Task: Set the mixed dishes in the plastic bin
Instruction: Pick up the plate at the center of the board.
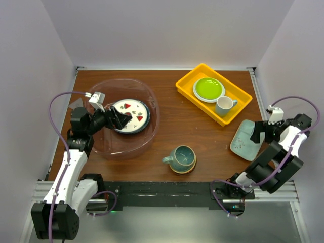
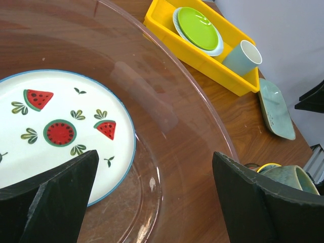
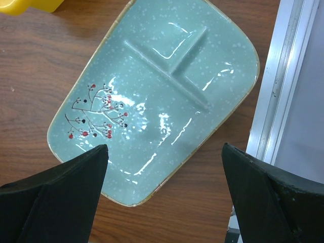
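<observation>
Pink-tinted transparent plastic bin (image 1: 150,132) near the tabletop's (image 1: 172,114) left edge holds a white watermelon-patterned plate (image 1: 132,115); left fingers (image 2: 55,195) spread, empty, above it. Right fingers (image 3: 55,197) spread, empty, over the pale mint squarish dish (image 3: 162,91) at the right edge. Teal mug (image 1: 182,157) stands on a small yellow-rimmed dish near the front edge.
</observation>
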`<action>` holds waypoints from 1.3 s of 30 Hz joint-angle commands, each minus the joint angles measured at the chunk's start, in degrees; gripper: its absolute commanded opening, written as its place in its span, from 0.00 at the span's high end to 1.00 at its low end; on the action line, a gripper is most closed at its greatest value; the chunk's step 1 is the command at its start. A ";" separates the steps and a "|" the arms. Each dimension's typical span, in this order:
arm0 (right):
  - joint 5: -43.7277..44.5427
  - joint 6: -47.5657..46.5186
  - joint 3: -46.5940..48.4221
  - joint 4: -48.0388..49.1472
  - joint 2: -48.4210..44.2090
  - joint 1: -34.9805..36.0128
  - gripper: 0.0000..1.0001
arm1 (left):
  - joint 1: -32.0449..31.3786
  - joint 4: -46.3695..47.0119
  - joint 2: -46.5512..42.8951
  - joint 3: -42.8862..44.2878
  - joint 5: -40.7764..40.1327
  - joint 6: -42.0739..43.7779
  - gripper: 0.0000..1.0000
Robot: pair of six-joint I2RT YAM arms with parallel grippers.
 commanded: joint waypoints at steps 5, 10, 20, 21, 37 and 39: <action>0.55 -0.71 -0.76 3.78 1.61 -0.81 0.02 | 0.38 1.26 -0.15 0.32 -0.26 2.09 0.00; 0.29 -0.63 -0.84 4.30 2.23 -1.16 0.02 | 0.38 1.17 -0.24 0.32 -0.26 2.18 0.00; 0.20 -0.89 -2.07 5.71 3.11 -1.25 0.02 | 0.38 1.08 -0.24 0.32 -0.26 2.35 0.00; 0.20 -0.80 -2.07 6.06 3.46 -1.25 0.02 | 0.38 1.08 -0.24 0.32 -0.26 2.26 0.00; 0.64 2.28 -4.18 11.69 8.38 -1.34 0.15 | 0.38 0.91 0.99 0.32 -0.43 2.53 0.00; 0.64 2.19 -4.18 11.78 9.79 -1.34 0.21 | 0.38 1.00 1.08 0.32 -0.61 2.53 0.00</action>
